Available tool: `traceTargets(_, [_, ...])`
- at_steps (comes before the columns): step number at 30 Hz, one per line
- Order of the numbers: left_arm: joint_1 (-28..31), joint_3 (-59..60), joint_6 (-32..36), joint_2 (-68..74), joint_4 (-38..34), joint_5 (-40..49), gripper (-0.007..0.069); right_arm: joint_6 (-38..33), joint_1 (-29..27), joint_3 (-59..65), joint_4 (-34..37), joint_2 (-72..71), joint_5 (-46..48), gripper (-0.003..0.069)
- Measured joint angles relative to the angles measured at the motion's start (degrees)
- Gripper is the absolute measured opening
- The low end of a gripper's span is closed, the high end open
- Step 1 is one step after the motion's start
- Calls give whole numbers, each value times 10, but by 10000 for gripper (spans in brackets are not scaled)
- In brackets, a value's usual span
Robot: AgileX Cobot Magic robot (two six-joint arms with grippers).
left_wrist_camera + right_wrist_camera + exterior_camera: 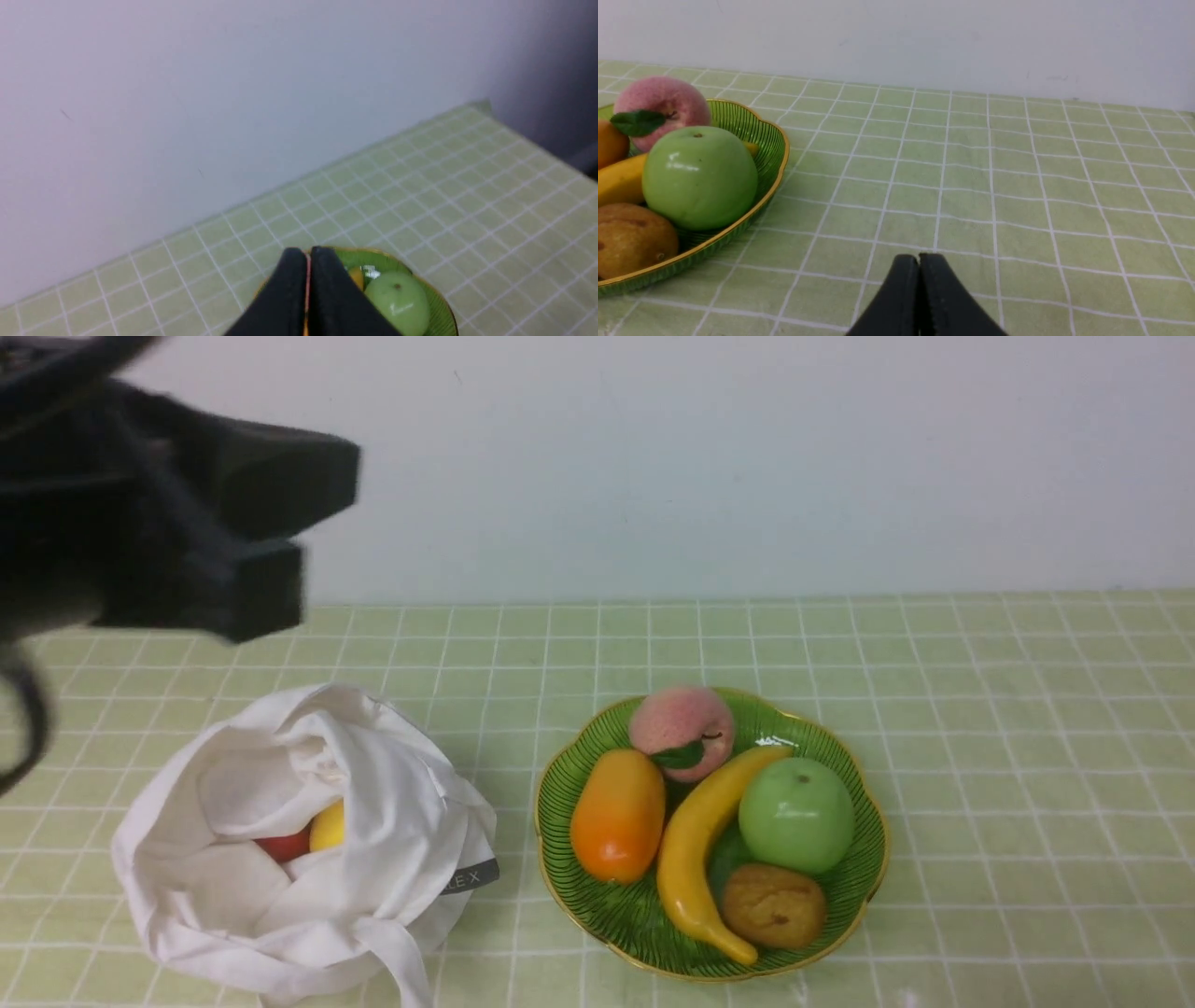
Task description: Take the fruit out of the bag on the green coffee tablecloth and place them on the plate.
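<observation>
Soft white cloth bag (392, 845), matt green tablecloth (1008, 728), glossy ribbed plate (843, 753) with shiny gold rim, fuzzy matt peach (680, 717), smooth shiny green apple (796, 814)

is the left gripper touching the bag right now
Apart. The front view shows the left gripper hanging above the bag, with a strip of tablecloth visible between them.

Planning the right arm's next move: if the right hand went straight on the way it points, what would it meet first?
Likely bare tablecloth, or else the wall behind it; depth is unclear. The shut right hand points clear of the plate.
</observation>
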Motion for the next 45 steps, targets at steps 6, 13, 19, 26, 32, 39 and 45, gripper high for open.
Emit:
traceTargets(6, [0,99,5,-218,12,-33,-8,0,0,0,0,0,0,-14])
traceTargets(13, [0,202,-2,-440,45,-61,-8,0,0,0,0,0,0,-15])
traceTargets(19, [0,262,-39,-477,83,-72,-8,0,0,0,6,0,1,-15])
traceTargets(26, [88,338,-105,-457,108,-73,-8,0,0,0,6,-1,0,-15])
traceTargets(32, [217,457,-120,-480,116,-71,-8,0,0,0,6,-2,0,-15])
traceTargets(39, [220,551,-134,-480,155,-59,-8,0,0,0,6,-2,0,-15])
traceTargets(45, [198,588,-136,-480,155,-58,-8,0,0,0,6,-2,0,-15])
